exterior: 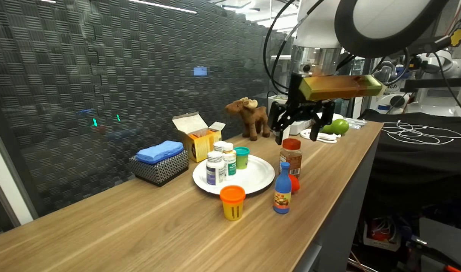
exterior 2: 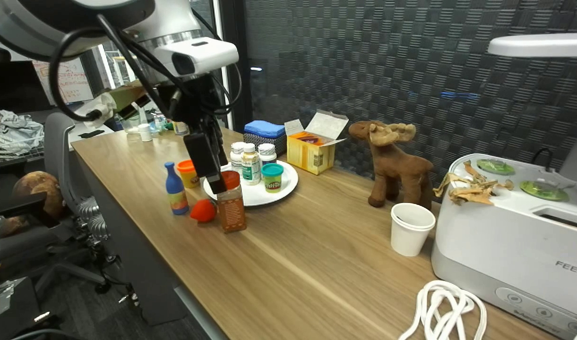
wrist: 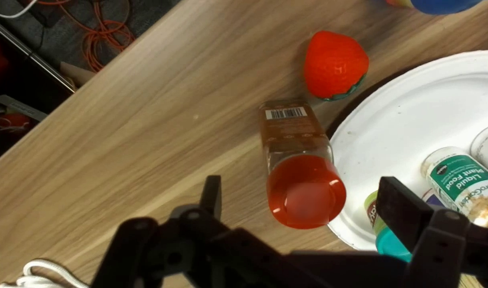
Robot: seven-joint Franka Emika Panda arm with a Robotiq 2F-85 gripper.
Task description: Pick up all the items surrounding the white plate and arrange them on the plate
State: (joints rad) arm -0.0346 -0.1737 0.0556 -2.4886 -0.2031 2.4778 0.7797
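Hovering at the red-capped jar, the gripper has its fingers spread wide; in the wrist view the red cap sits between them with a gap on either side. The jar stands upright on the wooden counter, just beside the white plate; its label carries a barcode, and the smaller print near it is too faint to read. Just beside the jar lies a strawberry-shaped piece, red with green leaves. The blue bottle stands near it, its picture label too small to make out, and the orange-lidded tub stands by the plate with dark marks on its yellow side.

On the plate, the green-labelled bottle reads "Liquid Plant Food", with "AeroG" starting another line. With it stand a purple-labelled bottle, its lines illegible, and a third white bottle, mostly hidden in an exterior view. The teal-lidded tub beside them has a red label whose blurred letters look like "Play-Doh".

Well apart, a white appliance shows "FEED"; the lettering lower on its front is blurred.
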